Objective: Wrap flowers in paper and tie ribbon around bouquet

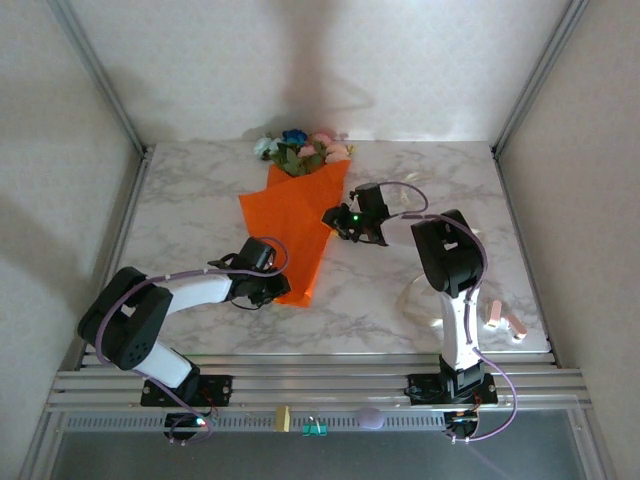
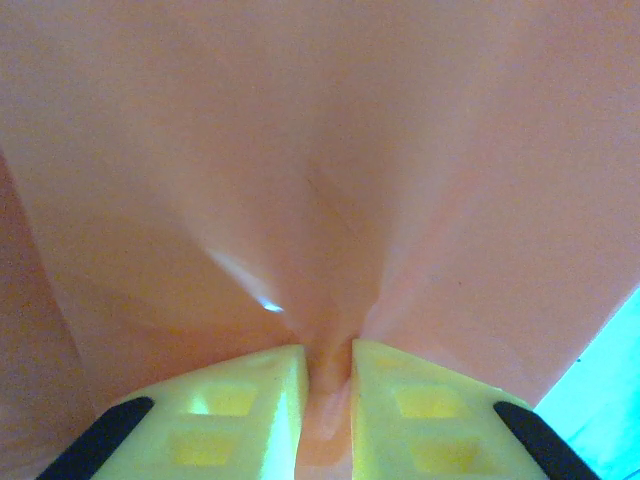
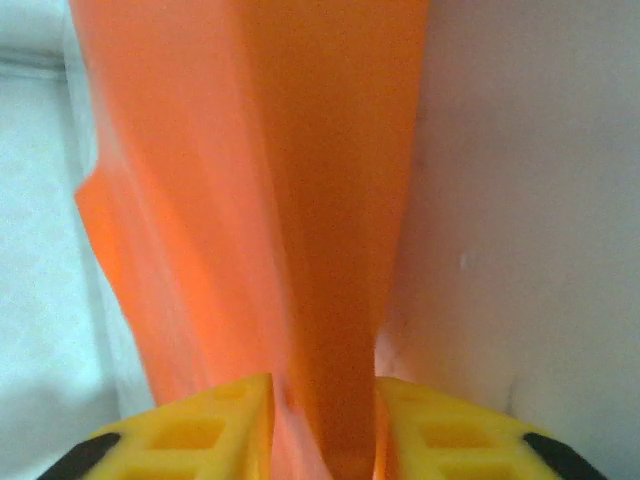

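Observation:
The orange paper [image 1: 290, 215] lies folded lengthwise into a cone on the marble table, its narrow end toward the front. The flowers [image 1: 300, 150], with pink, white and blue blooms, stick out of its far end. My left gripper [image 1: 283, 290] is shut on the cone's narrow end; the left wrist view shows the paper [image 2: 320, 150] bunched between the left gripper's [image 2: 327, 375] yellow fingers. My right gripper [image 1: 338, 222] is at the cone's right edge. In the right wrist view the jaws of this gripper [image 3: 322, 410] stand apart around a raised fold of paper [image 3: 300, 200]. The cream ribbon [image 1: 408, 297] lies looped beside the right arm.
Two small pink-and-white pieces [image 1: 505, 320] lie near the table's front right corner. White walls and metal posts close in the table at the back and sides. Bare marble [image 1: 190, 215] shows to the left of the paper and behind the right arm.

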Tool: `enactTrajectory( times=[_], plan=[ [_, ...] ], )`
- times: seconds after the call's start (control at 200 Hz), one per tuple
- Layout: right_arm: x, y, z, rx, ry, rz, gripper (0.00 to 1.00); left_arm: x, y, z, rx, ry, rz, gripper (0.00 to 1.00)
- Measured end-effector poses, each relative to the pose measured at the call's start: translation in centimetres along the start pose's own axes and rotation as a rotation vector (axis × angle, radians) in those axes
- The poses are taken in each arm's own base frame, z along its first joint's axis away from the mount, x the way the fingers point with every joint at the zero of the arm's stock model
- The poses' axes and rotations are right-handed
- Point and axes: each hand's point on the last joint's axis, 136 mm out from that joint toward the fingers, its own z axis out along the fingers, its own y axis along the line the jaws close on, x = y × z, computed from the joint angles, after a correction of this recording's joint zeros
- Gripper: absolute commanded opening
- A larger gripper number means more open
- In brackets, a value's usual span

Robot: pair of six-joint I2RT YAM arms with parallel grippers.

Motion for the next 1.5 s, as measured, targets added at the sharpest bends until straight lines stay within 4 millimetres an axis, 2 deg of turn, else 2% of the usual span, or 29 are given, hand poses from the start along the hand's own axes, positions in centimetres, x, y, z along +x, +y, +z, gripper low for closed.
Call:
enactTrajectory(
  times=[0.04,0.135,0.14,0.185,0.215,0.29,0.375,0.41,0.485,0.606,0.626,0.661,0.716,0.826,0.896,0.946,1.021,1.051,1.156,1.266,1.426,1.497],
  plan=[
    [-0.7,0.2,0.0,-0.004,-0.018,0.004,0.00,0.0,0.0,0.0,0.000,0.000,0.002,0.20],
    [-1.4,0.0,0.1,-0.004,-0.033,0.009,0.00,-0.1,-0.1,0.0,0.001,0.000,0.003,0.20],
    [-1.4,0.0,0.1,-0.004,-0.033,0.009,0.00,-0.1,-0.1,0.0,0.001,0.000,0.003,0.20],
    [-1.5,-0.2,0.1,0.001,-0.035,0.023,0.25,0.0,-0.1,0.0,-0.002,0.002,0.003,0.20],
    [-1.6,-0.4,0.2,0.004,-0.040,0.022,0.33,-0.1,-0.1,0.1,-0.004,0.004,0.003,0.20],
    [-2.2,-0.6,0.4,0.000,-0.053,0.036,0.37,0.0,-0.2,0.1,-0.003,0.007,0.006,0.20],
    [-3.5,-0.3,0.5,-0.008,-0.084,0.033,0.36,-0.1,-0.2,0.1,-0.002,0.007,0.006,0.20],
    [-3.9,-0.2,0.6,-0.011,-0.091,0.033,0.30,0.0,-0.2,0.0,-0.004,0.008,0.006,0.20],
    [-4.6,-0.6,0.9,-0.004,-0.106,0.039,0.00,-0.1,-0.2,0.0,-0.006,0.010,0.009,0.20],
    [-4.9,-1.1,1.1,0.007,-0.115,0.058,0.00,-0.1,-0.3,0.0,-0.012,0.012,0.011,0.20],
    [-4.9,-1.2,1.1,0.008,-0.115,0.059,0.05,-0.1,-0.3,0.0,-0.013,0.013,0.011,0.20],
    [-4.9,-1.2,1.1,0.009,-0.116,0.065,0.20,-0.1,-0.3,0.0,-0.015,0.015,0.012,0.20],
    [-5.0,-1.2,1.1,0.010,-0.121,0.065,0.33,-0.1,-0.3,-0.1,-0.017,0.016,0.013,0.21],
    [-6.1,-0.3,1.0,-0.011,-0.156,0.057,0.37,-0.2,-0.5,-0.2,-0.023,0.020,0.017,0.31],
    [-6.6,-0.6,0.9,-0.003,-0.172,0.063,0.38,-0.4,-0.7,-0.5,-0.037,0.021,0.018,0.37],
    [-6.8,-0.7,1.0,-0.003,-0.175,0.071,0.33,-0.7,-0.6,-0.8,-0.060,0.017,0.012,0.38],
    [-7.1,-0.8,1.1,0.002,-0.189,0.081,0.07,-1.3,-0.6,-1.3,-0.082,0.008,0.001,0.37],
    [-7.1,-1.0,1.2,0.004,-0.189,0.082,0.00,-1.6,-0.7,-1.6,-0.085,0.000,-0.006,0.37],
    [-7.0,-1.9,1.6,0.021,-0.190,0.104,0.00,-3.6,-0.9,-2.4,-0.079,-0.036,-0.034,0.36],
    [-7.2,-1.9,1.6,0.018,-0.197,0.108,0.00,-5.6,-1.1,-2.7,-0.070,-0.066,-0.053,0.36],
    [-7.3,-1.6,1.5,0.008,-0.200,0.107,0.25,-6.3,-0.5,-0.6,-0.101,-0.044,-0.062,0.32],
    [-7.6,-1.1,1.5,-0.010,-0.207,0.104,0.31,-6.1,0.1,0.1,-0.117,-0.027,-0.064,0.30]
  ],
)
